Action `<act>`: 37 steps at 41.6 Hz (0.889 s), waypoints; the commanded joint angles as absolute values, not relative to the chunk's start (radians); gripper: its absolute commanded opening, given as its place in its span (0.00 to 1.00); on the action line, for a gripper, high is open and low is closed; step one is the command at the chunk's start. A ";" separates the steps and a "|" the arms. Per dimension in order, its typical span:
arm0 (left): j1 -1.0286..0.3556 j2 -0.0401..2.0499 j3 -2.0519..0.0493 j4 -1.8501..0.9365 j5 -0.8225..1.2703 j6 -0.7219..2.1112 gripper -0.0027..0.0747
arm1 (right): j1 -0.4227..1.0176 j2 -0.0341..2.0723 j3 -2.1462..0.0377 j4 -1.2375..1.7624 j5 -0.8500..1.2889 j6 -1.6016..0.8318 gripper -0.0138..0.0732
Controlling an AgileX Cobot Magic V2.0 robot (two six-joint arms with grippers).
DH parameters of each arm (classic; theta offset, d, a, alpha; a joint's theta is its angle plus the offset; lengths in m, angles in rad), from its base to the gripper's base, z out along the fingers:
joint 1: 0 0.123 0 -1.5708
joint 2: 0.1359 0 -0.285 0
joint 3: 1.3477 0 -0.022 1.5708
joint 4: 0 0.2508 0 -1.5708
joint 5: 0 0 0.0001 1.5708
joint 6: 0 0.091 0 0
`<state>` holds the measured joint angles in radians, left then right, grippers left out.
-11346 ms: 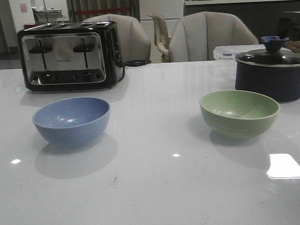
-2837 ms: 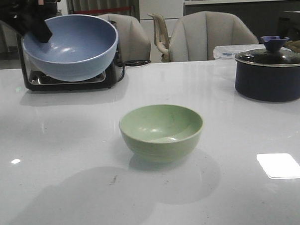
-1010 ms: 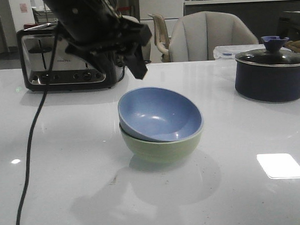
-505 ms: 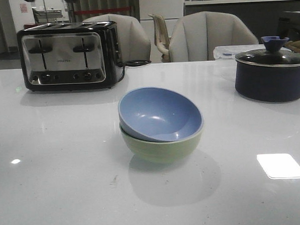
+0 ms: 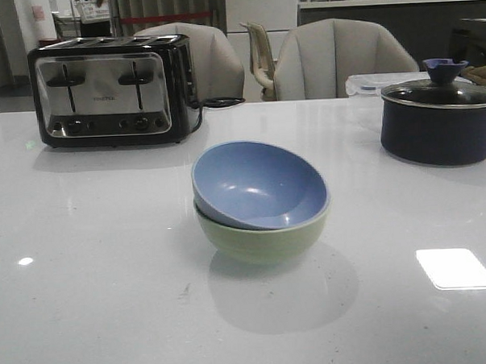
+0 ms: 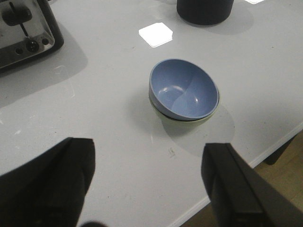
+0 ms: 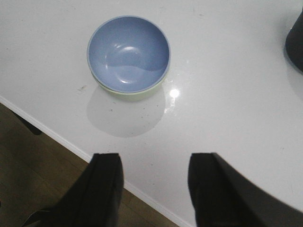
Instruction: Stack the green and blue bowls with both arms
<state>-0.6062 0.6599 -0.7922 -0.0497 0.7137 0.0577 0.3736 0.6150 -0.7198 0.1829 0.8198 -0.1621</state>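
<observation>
The blue bowl sits tilted inside the green bowl in the middle of the white table. The stack also shows in the left wrist view, blue bowl over green bowl, and in the right wrist view, blue bowl over green bowl. My left gripper is open and empty, high above the table's near edge. My right gripper is open and empty, high above the table's edge. Neither arm shows in the front view.
A black-and-chrome toaster stands at the back left. A dark navy lidded pot stands at the back right, with a clear container behind it. Chairs stand behind the table. Wooden floor lies past the table's edge.
The left arm, which was already clear of the stacked bowls a second ago, has moved across and a little higher. The bowls have not moved.
</observation>
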 commanded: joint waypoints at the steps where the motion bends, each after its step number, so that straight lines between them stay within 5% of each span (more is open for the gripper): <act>1: -0.613 0.611 -0.789 -0.051 0.645 0.054 0.72 | 0.371 0.616 -0.745 0.185 0.755 -0.172 0.67; 24: -0.599 0.588 -0.760 0.077 0.653 -0.078 0.72 | 0.371 0.616 -0.745 0.119 0.760 -0.171 0.66; 37: -0.599 0.588 -0.760 0.077 0.653 -0.078 0.72 | 0.371 0.616 -0.745 0.115 0.765 -0.171 0.23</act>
<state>-0.6023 0.5857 -0.7303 0.0708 0.7247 -0.0656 0.3736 0.6150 -0.7198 0.1187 0.8268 -0.1621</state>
